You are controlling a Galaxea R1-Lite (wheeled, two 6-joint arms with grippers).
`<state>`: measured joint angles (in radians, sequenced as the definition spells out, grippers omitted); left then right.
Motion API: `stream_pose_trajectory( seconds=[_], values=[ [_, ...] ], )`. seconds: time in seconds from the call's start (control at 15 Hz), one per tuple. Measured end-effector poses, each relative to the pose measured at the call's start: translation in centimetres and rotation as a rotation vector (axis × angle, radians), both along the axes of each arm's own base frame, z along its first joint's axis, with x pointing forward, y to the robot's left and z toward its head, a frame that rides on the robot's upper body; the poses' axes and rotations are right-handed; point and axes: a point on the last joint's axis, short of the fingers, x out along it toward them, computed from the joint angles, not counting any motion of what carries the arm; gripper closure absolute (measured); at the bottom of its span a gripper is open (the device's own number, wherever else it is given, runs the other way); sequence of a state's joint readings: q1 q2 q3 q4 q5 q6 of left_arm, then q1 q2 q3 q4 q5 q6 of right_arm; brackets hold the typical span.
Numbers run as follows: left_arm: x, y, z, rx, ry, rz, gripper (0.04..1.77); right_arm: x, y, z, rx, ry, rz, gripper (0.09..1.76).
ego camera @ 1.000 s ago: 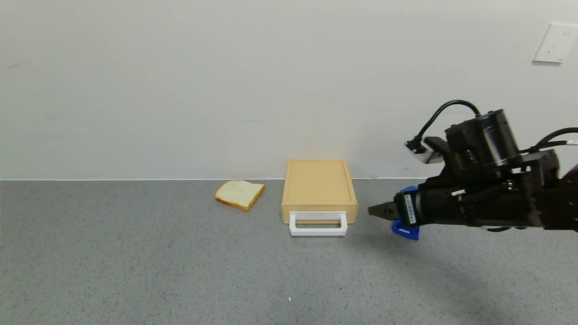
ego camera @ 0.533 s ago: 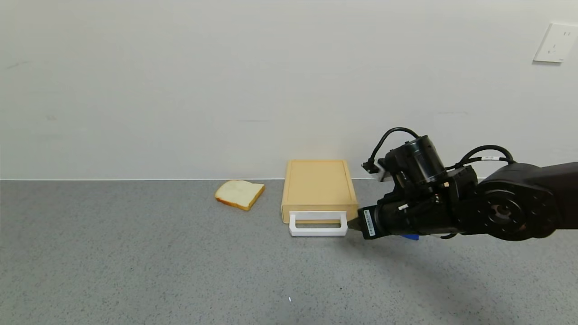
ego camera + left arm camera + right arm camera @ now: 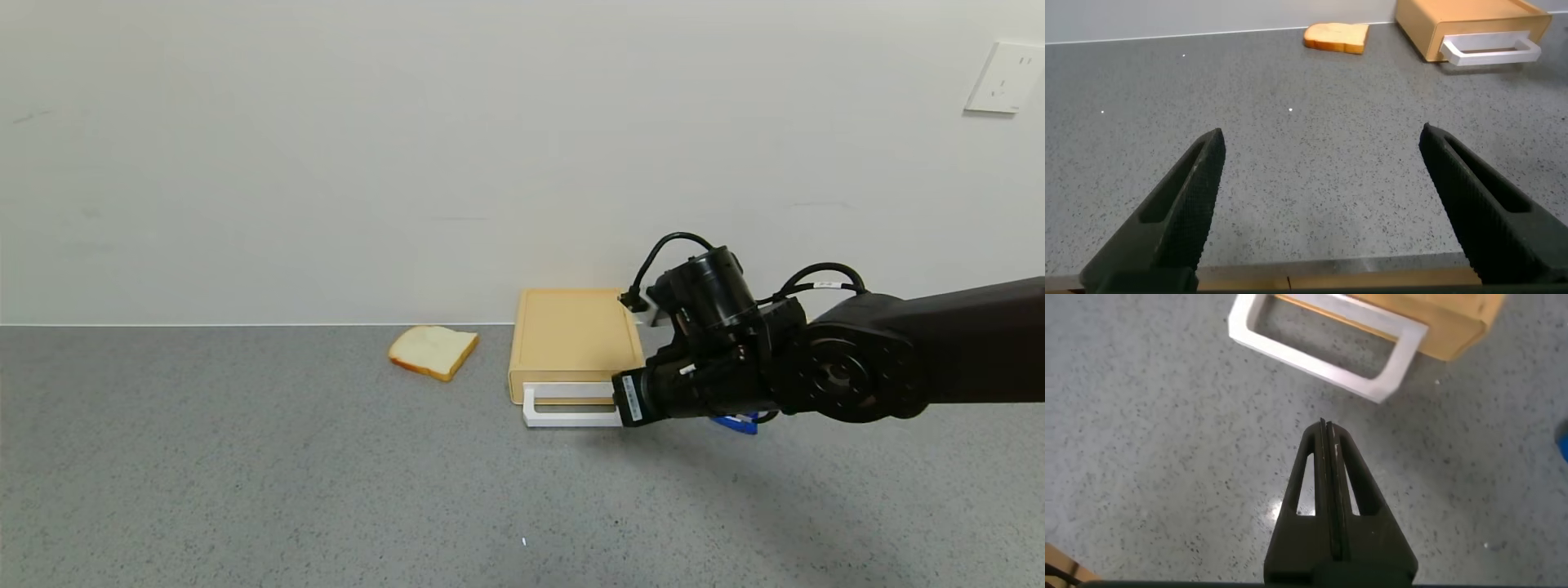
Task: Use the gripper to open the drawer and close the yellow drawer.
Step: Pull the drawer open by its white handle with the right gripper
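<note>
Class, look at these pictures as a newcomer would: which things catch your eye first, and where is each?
The black right gripper stands out, reaching in beside the white handle of the yellow drawer, its fingers pressed shut. A bread slice lies on the grey table left of the drawer. The left gripper hovers open nearer the robot.

A pale yellow-tan drawer (image 3: pixel 575 339) of smooth, matt plastic sits on a grey speckled table (image 3: pixel 245 474) with a stone-like, faintly grainy finish. Its white loop handle (image 3: pixel 567 406) looks like smooth plastic with a slight sheen. The right gripper (image 3: pixel 1327 437) is matt black plastic, its two fingers pressed flat together; the left gripper (image 3: pixel 1323 204) has the same dull black, lightly textured finish. A bread slice (image 3: pixel 433 351) looks soft and porous, with a browner crust. The wall (image 3: pixel 408 147) is matt, painted off-white.
</note>
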<state>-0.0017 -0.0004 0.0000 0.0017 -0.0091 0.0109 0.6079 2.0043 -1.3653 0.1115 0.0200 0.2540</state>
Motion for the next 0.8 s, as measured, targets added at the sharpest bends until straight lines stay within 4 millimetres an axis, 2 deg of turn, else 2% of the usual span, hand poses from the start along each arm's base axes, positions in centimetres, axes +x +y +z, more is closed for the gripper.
stream_pose_trajectory(
  seconds=[0.33,0.6,0.8],
  values=[
    [0.0,0.0,0.0,0.000,0.000,0.000,0.09,2.0,-0.1,0.4,0.003,-0.037,0.217,1.73],
    [0.0,0.0,0.0,0.000,0.000,0.000,0.09,3.9,-0.5,-0.6,-0.046,-0.095,0.383,1.73],
    [0.0,0.0,0.0,0.000,0.000,0.000,0.09,5.3,-0.1,-1.6,-0.092,-0.142,0.453,1.73]
  ],
)
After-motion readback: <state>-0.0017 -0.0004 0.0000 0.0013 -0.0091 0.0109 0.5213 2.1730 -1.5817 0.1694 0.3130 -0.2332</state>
